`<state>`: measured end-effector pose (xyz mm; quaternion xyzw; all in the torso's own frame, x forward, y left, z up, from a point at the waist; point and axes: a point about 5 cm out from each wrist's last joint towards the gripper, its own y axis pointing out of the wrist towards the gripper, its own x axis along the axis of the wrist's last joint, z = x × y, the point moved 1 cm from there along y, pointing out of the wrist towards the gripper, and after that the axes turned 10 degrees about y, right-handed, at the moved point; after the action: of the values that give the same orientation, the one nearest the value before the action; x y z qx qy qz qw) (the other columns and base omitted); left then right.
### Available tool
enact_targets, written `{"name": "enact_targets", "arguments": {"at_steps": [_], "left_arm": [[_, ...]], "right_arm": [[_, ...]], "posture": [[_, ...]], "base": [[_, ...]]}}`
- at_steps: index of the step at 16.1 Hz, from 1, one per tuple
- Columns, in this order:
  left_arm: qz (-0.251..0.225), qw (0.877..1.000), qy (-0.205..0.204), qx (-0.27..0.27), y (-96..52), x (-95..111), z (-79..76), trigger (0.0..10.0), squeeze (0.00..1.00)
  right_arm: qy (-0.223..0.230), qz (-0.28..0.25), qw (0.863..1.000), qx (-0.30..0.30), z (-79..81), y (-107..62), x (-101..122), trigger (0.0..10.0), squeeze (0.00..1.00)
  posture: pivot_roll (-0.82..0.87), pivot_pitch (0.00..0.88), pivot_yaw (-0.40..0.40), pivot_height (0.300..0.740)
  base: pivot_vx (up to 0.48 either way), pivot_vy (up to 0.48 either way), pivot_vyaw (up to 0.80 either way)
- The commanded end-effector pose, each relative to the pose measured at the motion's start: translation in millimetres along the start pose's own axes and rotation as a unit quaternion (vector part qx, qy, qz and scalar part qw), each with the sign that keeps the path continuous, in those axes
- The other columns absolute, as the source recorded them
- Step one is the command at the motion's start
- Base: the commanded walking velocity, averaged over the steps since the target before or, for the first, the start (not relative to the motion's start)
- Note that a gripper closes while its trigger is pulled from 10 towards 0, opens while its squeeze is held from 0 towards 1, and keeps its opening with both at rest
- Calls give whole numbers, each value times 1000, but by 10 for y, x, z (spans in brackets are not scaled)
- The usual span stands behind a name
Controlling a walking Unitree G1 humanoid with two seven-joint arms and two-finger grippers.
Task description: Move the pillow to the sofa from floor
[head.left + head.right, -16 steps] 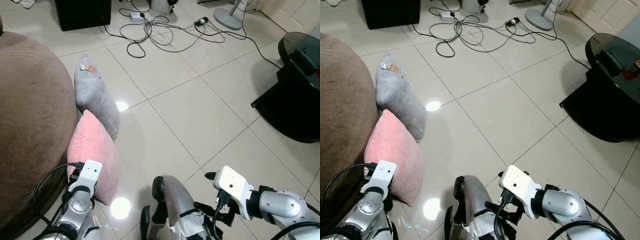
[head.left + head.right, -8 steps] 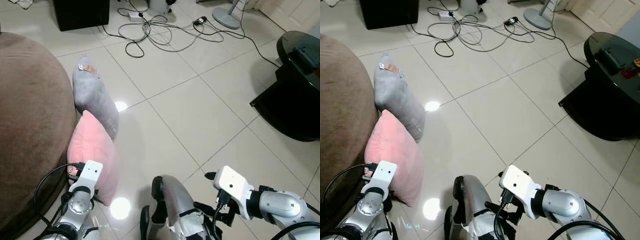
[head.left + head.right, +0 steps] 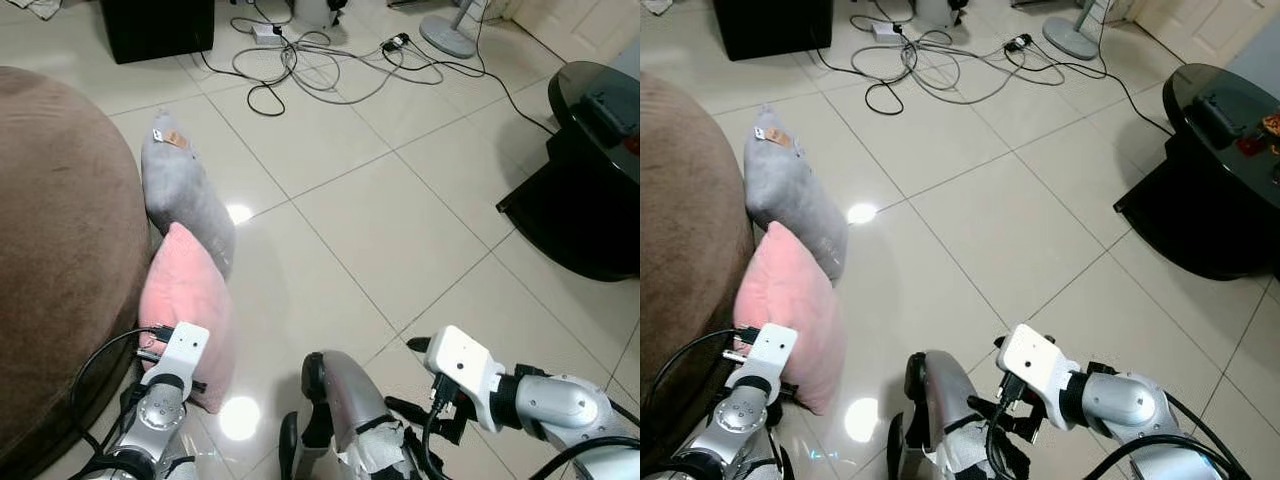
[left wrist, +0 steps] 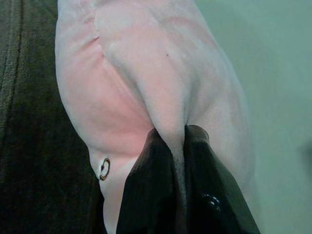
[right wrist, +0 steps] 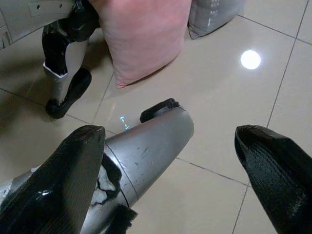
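Left eye view: the pink pillow (image 3: 183, 315) stands on the tile floor (image 3: 400, 200) at lower left, leaning against the brown sofa (image 3: 60, 250), with a grey pillow (image 3: 185, 195) just above it. Cables (image 3: 310, 65) sprawl at the top; a black table (image 3: 590, 180) sits at right.

Left wrist view: the left gripper (image 4: 179, 146) pinches a fold of the pink pillow between closed fingers.

Right wrist view: the right gripper (image 5: 170, 161) hangs spread wide over the floor, holding nothing.
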<state>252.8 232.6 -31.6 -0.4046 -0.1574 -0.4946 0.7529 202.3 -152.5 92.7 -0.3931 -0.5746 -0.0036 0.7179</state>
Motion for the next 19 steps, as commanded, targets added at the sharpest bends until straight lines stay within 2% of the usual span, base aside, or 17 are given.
{"name": "enact_targets", "arguments": {"at_steps": [1, 2, 5, 7, 9, 10, 11, 12, 13, 15, 16, 17, 18, 19], "left_arm": [[24, 999, -2, -49, -111, -142, -251, 0, 0], [19, 999, -5, -50, -101, -112, -256, 0, 0], [-65, 994, -28, -82, -57, 285, -428, 0, 0], [-108, 989, -48, -91, -67, 470, -501, 0, 0], [-178, 976, -91, -84, -55, 809, -476, 0, 0], [-238, 963, -97, -76, -64, 1072, -373, 0, 0], [-258, 958, -98, -73, -72, 1163, -330, 0, 0], [-325, 937, -108, -60, -165, 1470, -93, 0, 0], [-356, 926, -116, -47, -255, 1610, 83, 0, 0], [-376, 917, -132, -30, -360, 1735, 298, 0, 0], [-383, 911, -153, -9, -459, 1832, 478, 0, 0], [-385, 908, -165, 5, -512, 1868, 566, 0, 0], [-383, 907, -174, 19, -561, 1898, 655, 8588, 0], [-372, 909, -184, 35, -618, 1937, 773, 10000, 0]], "right_arm": [[7, 9, 1000, 1, -8, 9, -61, 10000, 0], [8, 9, 1000, 0, -23, 28, -71, 10000, 0], [12, -6, 1000, -21, -200, 221, -99, 10000, 0], [21, -29, 998, -44, -297, 273, -37, 10000, 0], [64, -80, 991, -91, -491, 310, 61, 10000, 0], [100, -115, 980, -131, -614, 320, 141, 10000, 0], [114, -126, 975, -144, -653, 328, 170, 10000, 0], [147, -171, 960, -166, -716, 381, 326, 10000, 0], [158, -199, 951, -176, -729, 407, 433, 10000, 0], [166, -232, 939, -191, -758, 444, 577, 10000, 0], [165, -266, 928, -202, -780, 463, 741, 10000, 0], [160, -278, 924, -208, -782, 463, 817, 10000, 0], [158, -290, 920, -212, -785, 469, 894, 10000, 0], [160, -305, 913, -218, -794, 484, 1002, 10000, 0]], "posture": [[-129, 175, -293, 584], [-116, 165, -286, 584], [-14, 82, -223, 584], [19, 31, -190, 584], [66, 0, -138, 584], [113, 0, -120, 584], [113, 0, -120, 584], [160, 0, -103, 584], [184, 0, -96, 584], [200, 0, -81, 584], [200, 0, -70, 584], [197, 0, -63, 589], [198, 0, -64, 594], [209, 0, -71, 604]], "base": [[0, 0, 0], [0, 0, 0], [0, 0, 0], [0, 0, 0], [0, 0, 0], [0, 0, 0], [0, 0, 0], [0, 0, 0], [0, 0, 0], [0, 0, 0], [0, 0, 0], [0, 0, 0], [0, 0, 0], [0, 0, 0]]}}
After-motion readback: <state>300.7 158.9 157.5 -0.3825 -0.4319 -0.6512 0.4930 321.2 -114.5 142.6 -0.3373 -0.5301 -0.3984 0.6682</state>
